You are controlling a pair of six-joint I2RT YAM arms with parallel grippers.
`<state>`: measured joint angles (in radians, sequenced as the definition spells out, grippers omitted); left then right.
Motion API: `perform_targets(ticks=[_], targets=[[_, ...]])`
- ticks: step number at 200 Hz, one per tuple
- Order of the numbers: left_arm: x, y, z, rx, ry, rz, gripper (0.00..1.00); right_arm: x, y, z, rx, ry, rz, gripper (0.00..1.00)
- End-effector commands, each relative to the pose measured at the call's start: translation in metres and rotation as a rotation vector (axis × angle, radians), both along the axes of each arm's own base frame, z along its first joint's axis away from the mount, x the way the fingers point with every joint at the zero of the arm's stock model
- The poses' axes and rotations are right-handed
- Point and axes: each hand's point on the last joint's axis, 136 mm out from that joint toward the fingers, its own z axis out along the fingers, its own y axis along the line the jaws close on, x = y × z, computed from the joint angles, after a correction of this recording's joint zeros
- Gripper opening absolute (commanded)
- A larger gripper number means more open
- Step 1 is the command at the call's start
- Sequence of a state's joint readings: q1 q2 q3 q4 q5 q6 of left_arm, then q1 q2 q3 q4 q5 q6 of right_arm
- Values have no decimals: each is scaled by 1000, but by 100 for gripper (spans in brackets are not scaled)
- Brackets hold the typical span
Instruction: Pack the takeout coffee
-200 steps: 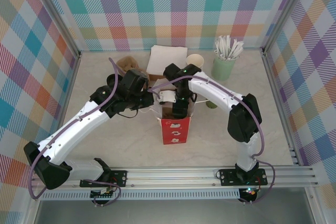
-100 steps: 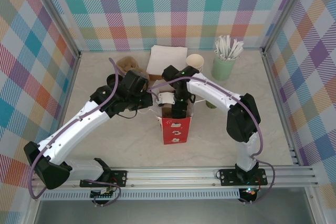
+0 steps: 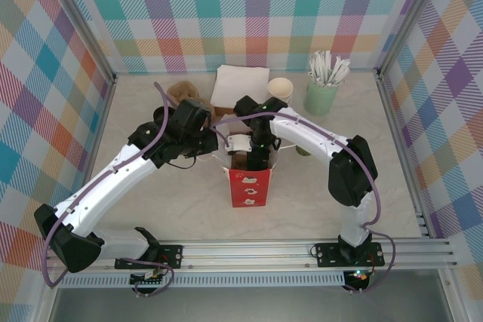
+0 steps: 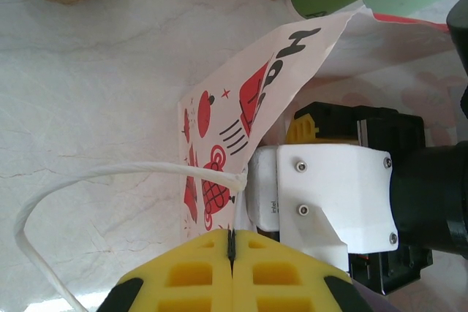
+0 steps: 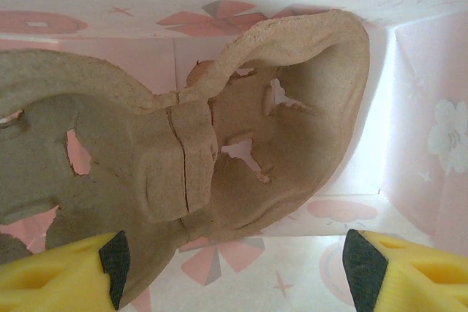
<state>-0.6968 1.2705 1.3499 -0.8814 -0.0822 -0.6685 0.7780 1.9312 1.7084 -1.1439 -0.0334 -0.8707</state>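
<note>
Pulp carrier sits in the bag; my left pincer clamps the rim to hold it open, my right pincer spread inside.

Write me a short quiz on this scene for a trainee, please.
1. True or false: the left gripper is shut on the edge of the paper bag.
2. What lies inside the bag, below the right gripper? A) a pulp cup carrier B) a black lid C) a pile of napkins
3. Fill in: the right gripper's jaws stand ____.
Key: 1 true; 2 A; 3 open.
</note>
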Motion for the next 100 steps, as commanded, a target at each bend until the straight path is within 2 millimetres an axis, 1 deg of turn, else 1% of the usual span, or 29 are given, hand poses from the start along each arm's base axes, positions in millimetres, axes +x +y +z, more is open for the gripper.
perform_targets(ticks=[1, 43, 100], targets=[[6, -7, 16, -74, -57, -16, 0, -13, -3, -3, -27, 9, 52, 79], [5, -17, 19, -119, -58, -48, 0, -14, -4, -14, -45, 29, 51, 80], [5, -19, 18, -122, -50, -59, 0, -12, -2, -30, -68, 49, 49, 81]])
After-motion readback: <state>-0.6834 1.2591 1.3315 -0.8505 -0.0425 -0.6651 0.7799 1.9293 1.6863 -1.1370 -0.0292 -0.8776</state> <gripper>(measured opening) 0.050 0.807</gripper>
